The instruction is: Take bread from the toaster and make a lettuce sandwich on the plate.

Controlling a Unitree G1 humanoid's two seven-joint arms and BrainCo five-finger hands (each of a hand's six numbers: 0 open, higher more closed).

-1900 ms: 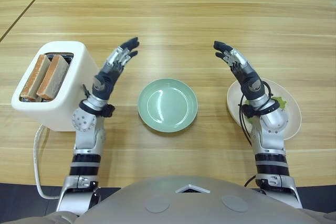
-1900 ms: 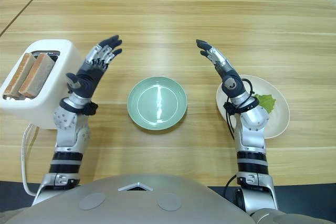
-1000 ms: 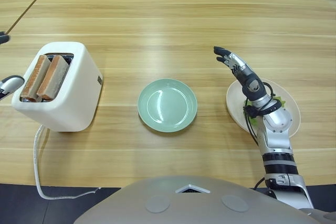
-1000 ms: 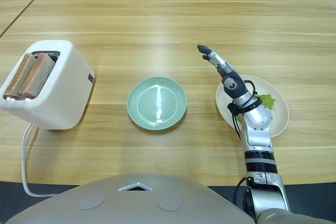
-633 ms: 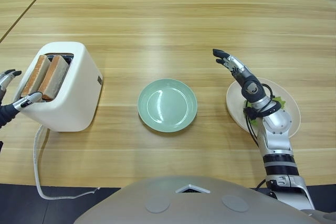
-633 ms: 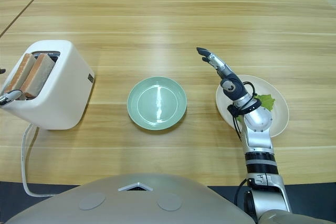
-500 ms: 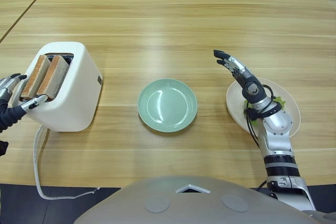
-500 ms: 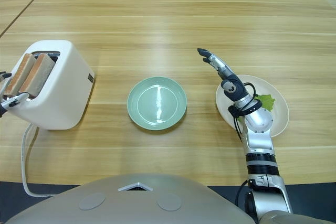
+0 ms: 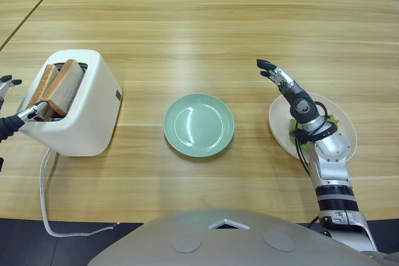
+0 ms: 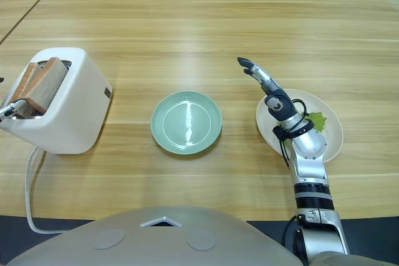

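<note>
Wood-grain tabletop is seen carrying everything. The right robot hand is held spread wide open above it, nothing grasped and nothing touched, just over the left rim of a cream plate. The left robot hand is met at the picture's left edge, pressed against the near end of the bread; much of it is cut off there, so whether the bread is gripped cannot be told. The bread is found standing in the slots of the white toaster, leaning slightly. A green plate is placed between toaster and cream plate, well apart from both. Lettuce is laid on the cream plate, largely hidden behind the right forearm. A white cord is trailed from the toaster toward the near edge.
</note>
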